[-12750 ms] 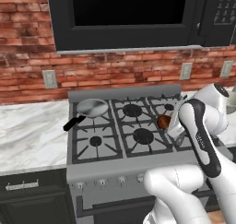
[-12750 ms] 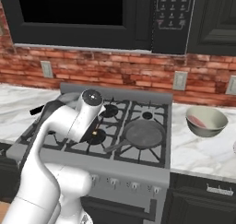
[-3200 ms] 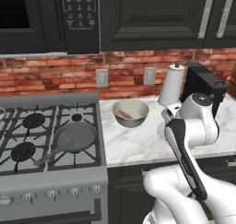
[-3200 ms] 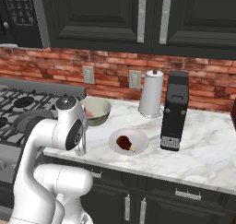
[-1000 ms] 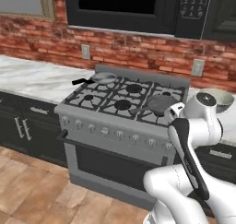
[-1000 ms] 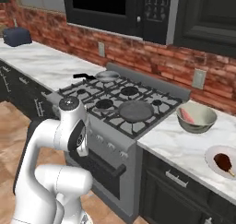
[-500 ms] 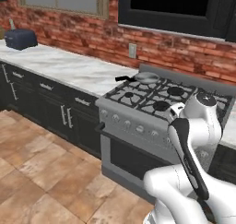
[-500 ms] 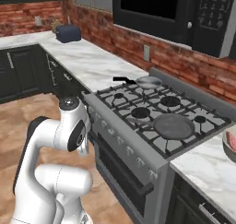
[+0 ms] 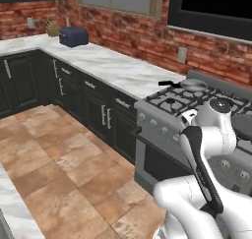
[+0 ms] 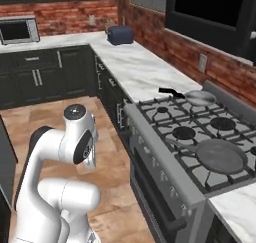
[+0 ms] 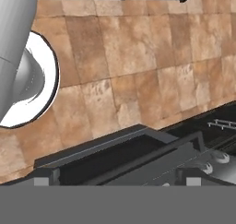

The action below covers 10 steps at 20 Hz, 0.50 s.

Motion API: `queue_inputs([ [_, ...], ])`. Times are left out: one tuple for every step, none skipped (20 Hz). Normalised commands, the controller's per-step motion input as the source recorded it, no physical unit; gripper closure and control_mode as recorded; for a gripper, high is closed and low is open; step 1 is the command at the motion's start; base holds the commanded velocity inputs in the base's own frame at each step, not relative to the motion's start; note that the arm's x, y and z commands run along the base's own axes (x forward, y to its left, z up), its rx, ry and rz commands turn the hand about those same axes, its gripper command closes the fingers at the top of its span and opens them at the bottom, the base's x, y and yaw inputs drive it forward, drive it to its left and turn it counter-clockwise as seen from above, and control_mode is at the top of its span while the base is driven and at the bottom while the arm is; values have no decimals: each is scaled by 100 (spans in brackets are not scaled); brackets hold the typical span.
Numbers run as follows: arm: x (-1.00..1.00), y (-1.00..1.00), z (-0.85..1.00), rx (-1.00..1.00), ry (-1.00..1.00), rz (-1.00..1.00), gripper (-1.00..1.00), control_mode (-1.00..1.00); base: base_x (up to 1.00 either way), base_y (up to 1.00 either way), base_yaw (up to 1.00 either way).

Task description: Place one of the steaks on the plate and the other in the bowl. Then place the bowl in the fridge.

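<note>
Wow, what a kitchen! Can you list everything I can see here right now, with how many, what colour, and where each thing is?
Stove: one, grey with black grates, right of the marble counter.
Frying pans: two, grey; a large one on a near burner, a small one at the back left.
Toaster: one, dark blue, on the counter's far corner.
Counter: white marble, along the brick wall.
Cabinets: dark, with slim silver handles, under the counter.
Microwaves: two; a silver one on the far counter, a black one above the stove.
Floor: brown tiles.
Robot arm: one, white with dark joints, in front of the stove.
Gripper: open, holding nothing, pointing down at the floor.
</note>
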Motion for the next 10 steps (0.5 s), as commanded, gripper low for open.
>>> queue_inputs([
  [0,0,0,0,0,0,-100,100,30,0,34],
  [0,0,0,0,0,0,-100,100,34,1,33],
  [0,0,0,0,0,0,-100,100,40,0,35],
  [0,0,0,0,0,0,-100,100,39,0,36],
  [0,0,0,0,0,0,-100,100,41,0,36],
  [0,0,0,0,0,0,-100,100,50,0,35],
  [0,0,0,0,0,0,-100,100,56,0,33],
  [0,0,0,0,0,0,-100,100,54,0,32],
  [0,0,0,0,0,0,-100,100,60,0,31],
  [0,0,0,0,0,0,-100,100,71,0,28],
])
